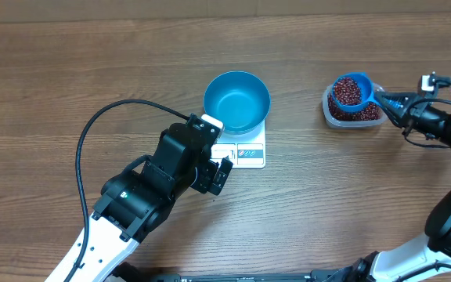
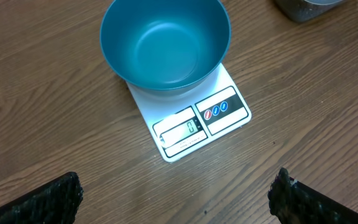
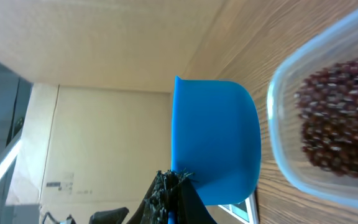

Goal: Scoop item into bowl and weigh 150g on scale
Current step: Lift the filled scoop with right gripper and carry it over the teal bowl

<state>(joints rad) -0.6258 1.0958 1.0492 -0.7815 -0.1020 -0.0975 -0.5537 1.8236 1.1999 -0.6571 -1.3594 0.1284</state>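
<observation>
Closest in, the left hand (image 1: 214,153) hangs released beside the near edge of the scale (image 1: 250,153), its fingers (image 2: 55,198) spread wide with nothing between them. Its wrist view shows the white scale sitting flat on the counter (image 1: 304,188), display side toward that hand. On the scale stands the bowl (image 1: 236,100), upright and, as far as the pictures show, empty.

Farther off to the right, well apart from the bowl, the clear container (image 1: 329,116) holds the beans (image 1: 366,112). Above it sits the blue scoop (image 1: 352,88), and it looks loaded with beans. The right hand (image 1: 388,100) is clenched on the scoop's handle.

What matters is direction. The bowl lies to the right hand's left, across bare counter. The scoop's long axis runs roughly along that same line, cup toward the bowl and handle back toward the hand. Though the left hand is nearer the bowl, the load rides with the right arm, so I judge the carry is a leftward one, cup kept level.
</observation>
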